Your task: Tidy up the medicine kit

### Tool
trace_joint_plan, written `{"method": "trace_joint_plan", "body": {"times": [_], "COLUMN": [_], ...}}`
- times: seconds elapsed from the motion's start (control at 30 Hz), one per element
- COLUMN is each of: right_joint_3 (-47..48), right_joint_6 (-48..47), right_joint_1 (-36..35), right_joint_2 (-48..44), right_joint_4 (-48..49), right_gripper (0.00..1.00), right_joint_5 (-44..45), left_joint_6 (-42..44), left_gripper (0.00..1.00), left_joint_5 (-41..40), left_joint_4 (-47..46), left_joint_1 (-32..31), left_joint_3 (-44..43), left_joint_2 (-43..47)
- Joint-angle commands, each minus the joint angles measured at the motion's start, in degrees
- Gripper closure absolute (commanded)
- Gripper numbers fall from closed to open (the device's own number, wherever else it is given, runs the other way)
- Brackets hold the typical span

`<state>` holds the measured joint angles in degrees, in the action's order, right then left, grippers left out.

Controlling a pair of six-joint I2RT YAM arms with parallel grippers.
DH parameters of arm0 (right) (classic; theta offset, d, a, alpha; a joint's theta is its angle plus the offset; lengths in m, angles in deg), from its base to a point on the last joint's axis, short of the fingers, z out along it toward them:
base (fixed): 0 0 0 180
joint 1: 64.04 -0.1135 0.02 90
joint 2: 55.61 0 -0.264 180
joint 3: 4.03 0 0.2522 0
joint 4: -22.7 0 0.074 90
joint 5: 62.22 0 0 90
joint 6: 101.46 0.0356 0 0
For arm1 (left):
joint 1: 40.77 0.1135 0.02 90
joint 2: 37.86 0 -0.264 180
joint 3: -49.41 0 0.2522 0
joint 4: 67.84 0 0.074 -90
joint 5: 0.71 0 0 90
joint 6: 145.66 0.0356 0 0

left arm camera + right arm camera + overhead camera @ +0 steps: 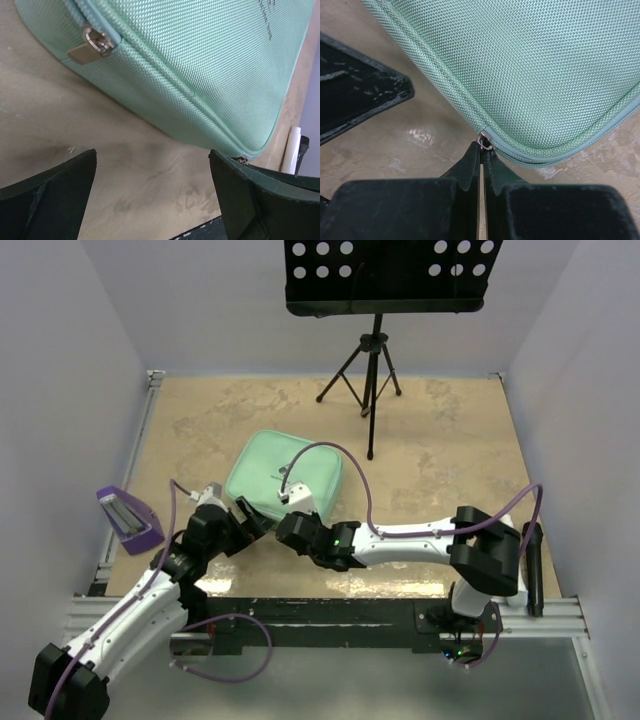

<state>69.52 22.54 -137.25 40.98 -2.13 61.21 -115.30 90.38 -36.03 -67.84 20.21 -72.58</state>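
The medicine kit (284, 477) is a mint-green woven case with a zip round its edge, lying shut at the table's middle. My right gripper (292, 529) sits at its near corner. In the right wrist view the right gripper (483, 148) is shut on a small metal zipper pull (484, 143) where the zip ends. My left gripper (250, 517) stands open just left of that corner, with only bare table between its fingers (50, 195). A second silver zipper pull (93, 44) lies on the kit's side (200, 65), untouched.
A purple holder (129, 519) stands at the table's left edge. A black music stand on a tripod (371, 360) stands at the back. White walls close in three sides. A black rail (330, 605) runs along the near edge.
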Motion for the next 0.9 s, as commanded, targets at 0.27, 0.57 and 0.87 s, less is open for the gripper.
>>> {"method": "trace_joint_plan", "body": {"times": [0.27, 0.57, 0.87], "right_joint_3": [-5.2, -7.58, -7.93], "right_joint_6": [2.91, 6.25, 10.82], "right_joint_1": [-0.35, -1.23, -1.23], "right_joint_2": [-4.75, -6.07, -8.62], "right_joint_4": [1.93, -0.26, -6.77], "right_gripper": [1.0, 1.0, 1.0], "right_joint_5": [-3.28, -3.02, -0.56], "left_joint_6": [0.14, 2.95, 6.19], "left_gripper": [0.0, 0.05, 0.25], "left_joint_5": [-0.91, -4.16, -3.19], "left_joint_4": [-25.24, -29.02, -32.89], "left_joint_1": [0.09, 0.7, 5.09], "left_joint_3": [0.85, -2.58, -6.53], "left_joint_2": [-8.09, -18.8, -28.12]}}
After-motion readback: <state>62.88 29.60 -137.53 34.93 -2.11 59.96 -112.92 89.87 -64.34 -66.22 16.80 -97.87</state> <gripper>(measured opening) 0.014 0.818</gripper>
